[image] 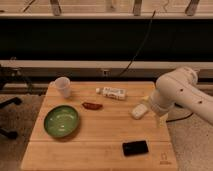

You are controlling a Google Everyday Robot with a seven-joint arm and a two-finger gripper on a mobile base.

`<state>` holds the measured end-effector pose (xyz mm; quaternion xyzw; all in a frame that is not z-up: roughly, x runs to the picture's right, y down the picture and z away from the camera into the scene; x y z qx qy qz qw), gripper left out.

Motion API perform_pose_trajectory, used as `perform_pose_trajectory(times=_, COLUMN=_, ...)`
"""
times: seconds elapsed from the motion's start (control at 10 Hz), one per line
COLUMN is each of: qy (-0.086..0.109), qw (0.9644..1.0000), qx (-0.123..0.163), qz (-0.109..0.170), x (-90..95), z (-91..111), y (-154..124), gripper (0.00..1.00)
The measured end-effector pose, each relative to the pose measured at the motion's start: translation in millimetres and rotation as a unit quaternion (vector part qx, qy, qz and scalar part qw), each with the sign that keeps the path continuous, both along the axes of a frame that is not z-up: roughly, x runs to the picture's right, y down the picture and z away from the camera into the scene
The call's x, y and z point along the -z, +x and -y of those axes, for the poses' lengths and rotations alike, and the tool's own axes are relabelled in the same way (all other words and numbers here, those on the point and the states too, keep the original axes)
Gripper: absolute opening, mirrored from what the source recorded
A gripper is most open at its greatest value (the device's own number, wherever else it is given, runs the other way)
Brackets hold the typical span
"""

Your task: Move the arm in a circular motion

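The large white glossy arm [181, 93] reaches in from the right, and its bulbous joint hangs over the right edge of the wooden table [100, 137]. My gripper [160, 119] shows only as a small pale tip below that joint, just above the table's right edge. It sits next to a small white block [139, 111]. The rest of the gripper is hidden behind the arm, and nothing shows in it.
On the table are a white cup [62, 86] at the back left and a green bowl [61, 121] at the left. A reddish-brown item [92, 105] and a lying white bottle [111, 92] are mid-table. A black flat device [135, 148] is at the front right. A dark wall and cables run behind.
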<state>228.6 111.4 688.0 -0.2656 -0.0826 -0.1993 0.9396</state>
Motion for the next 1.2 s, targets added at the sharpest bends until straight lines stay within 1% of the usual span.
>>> perform_pose_trajectory(times=0.1, qy=0.001, qw=1.0000, qx=-0.003, qz=-0.009, x=-6.2, z=7, y=5, gripper=0.80)
perform_pose_trajectory(times=0.3, qy=0.005, qw=0.9991, qx=-0.017, qz=-0.038, x=-29.5, z=40, y=18, gripper=0.80)
perform_pose_trajectory(times=0.5, qy=0.010, qw=0.9983, qx=-0.014, qz=-0.056, x=-47.4, z=66, y=16, gripper=0.80)
perform_pose_trajectory(times=0.6, qy=0.012, qw=0.9982, qx=-0.007, qz=-0.059, x=-55.3, z=76, y=4, gripper=0.80)
perform_pose_trajectory(times=0.8, qy=0.012, qw=0.9981, qx=0.004, qz=-0.060, x=-60.5, z=84, y=-20, gripper=0.80)
perform_pose_trajectory(times=1.1, qy=0.015, qw=0.9984, qx=0.031, qz=-0.045, x=-64.2, z=97, y=-76, gripper=0.80)
perform_pose_trajectory(times=1.2, qy=0.016, qw=0.9981, qx=0.046, qz=-0.036, x=-61.9, z=100, y=-101, gripper=0.80)
